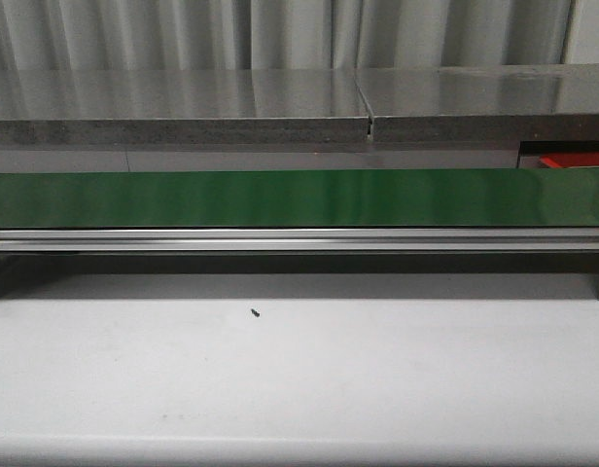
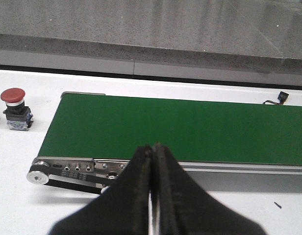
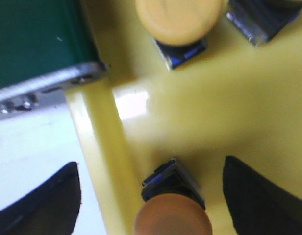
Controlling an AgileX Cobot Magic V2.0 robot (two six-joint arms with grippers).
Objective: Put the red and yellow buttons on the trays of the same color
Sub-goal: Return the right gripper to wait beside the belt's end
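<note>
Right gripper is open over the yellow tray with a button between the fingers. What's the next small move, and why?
Probably lift the right gripper straight up. Its fingers stand wide apart, and the yellow button between them rests inside the yellow tray, apparently released. A red button waits beside the conveyor belt.

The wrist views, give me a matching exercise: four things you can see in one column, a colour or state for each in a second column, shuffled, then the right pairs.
Things:
1. left gripper
2. right gripper
3. red button
4. conveyor belt

States:
A. green, with nothing on the part shown
B. open, over the yellow tray
C. shut, holding nothing
D. standing on the white table beside the belt's end

Pairs: 1-C, 2-B, 3-D, 4-A
</note>
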